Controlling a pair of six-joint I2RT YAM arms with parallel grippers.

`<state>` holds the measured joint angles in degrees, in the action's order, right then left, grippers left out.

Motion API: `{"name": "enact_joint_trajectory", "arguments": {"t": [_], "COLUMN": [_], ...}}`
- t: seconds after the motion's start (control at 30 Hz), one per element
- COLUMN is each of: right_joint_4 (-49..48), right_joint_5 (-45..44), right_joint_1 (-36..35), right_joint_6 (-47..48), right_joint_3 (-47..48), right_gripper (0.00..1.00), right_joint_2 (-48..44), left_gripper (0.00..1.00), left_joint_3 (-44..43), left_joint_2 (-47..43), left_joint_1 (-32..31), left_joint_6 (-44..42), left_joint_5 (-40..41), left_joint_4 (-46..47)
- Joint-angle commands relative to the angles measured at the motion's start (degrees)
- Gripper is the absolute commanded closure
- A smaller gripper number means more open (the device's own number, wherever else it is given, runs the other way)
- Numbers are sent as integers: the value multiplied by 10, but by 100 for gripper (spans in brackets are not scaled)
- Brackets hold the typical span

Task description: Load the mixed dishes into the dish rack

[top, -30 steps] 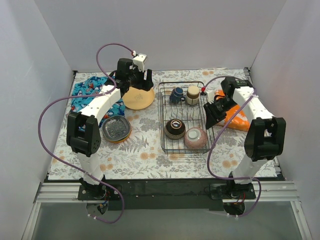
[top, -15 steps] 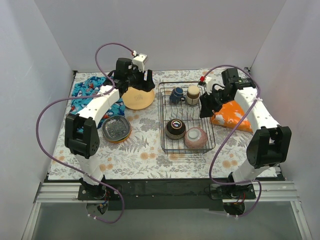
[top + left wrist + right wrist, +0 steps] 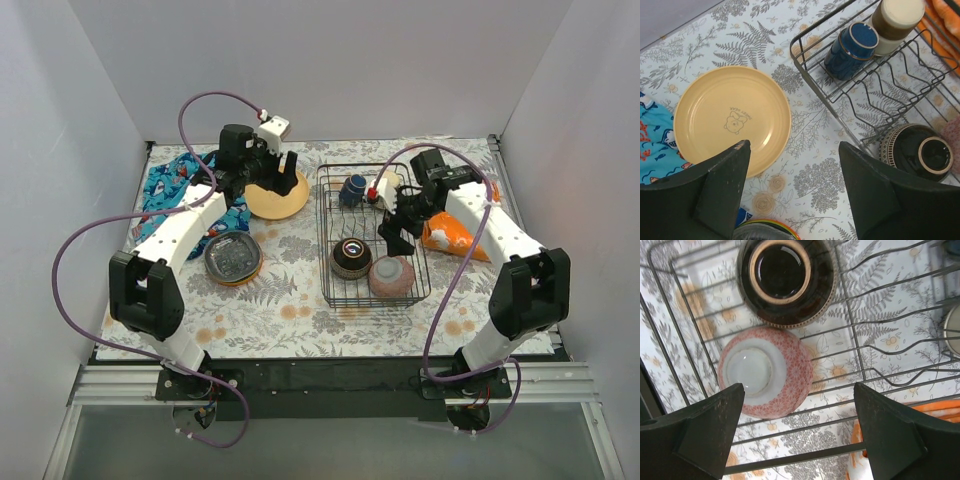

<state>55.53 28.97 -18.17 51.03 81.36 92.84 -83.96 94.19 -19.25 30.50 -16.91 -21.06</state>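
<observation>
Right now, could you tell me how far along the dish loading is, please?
Done: the blue mug, beige cup, dark bowl and pink bowl sit in the dish rack. In hand: nothing; the left gripper hangs open over the yellow plate, the right gripper open above the bowls. Left: the yellow plate and the stacked plates, lying outside the rack.

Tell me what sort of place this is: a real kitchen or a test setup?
Probably a lab test cell, not a kitchen: blank white walls box in a fern-print tabletop, where a wire dish rack stands beside a loose yellow plate.
</observation>
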Motion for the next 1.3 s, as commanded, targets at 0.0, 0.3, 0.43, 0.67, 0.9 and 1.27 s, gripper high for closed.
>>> {"name": "enact_joint_trajectory", "arguments": {"t": [0.0, 0.3, 0.43, 0.67, 0.9, 1.27], "right_joint_4": [5, 44, 73, 68, 56, 85], "right_joint_5": [-47, -47, -29, -35, -42, -30], "right_joint_1": [-13, -30, -40, -65, -73, -78], "right_joint_6": [93, 145, 159, 166, 160, 162], "right_joint_3": [-24, -32, -32, -50, -32, -29], "right_gripper": [1, 1, 1, 1, 2, 45], "right_joint_2": [-9, 3, 5, 20, 56, 38], "left_gripper": [29, 29, 29, 29, 28, 28], "left_joint_3": [13, 19, 20, 23, 27, 41], "left_joint_2": [-23, -20, -21, -22, -23, -26], "left_joint_1": [-1, -1, -1, -1, -2, -2], "left_joint_6": [-26, -34, -34, -33, -33, -29], "left_joint_5": [21, 28, 27, 28, 32, 29], "left_joint_4": [-15, -17, -17, -16, -16, -11]}}
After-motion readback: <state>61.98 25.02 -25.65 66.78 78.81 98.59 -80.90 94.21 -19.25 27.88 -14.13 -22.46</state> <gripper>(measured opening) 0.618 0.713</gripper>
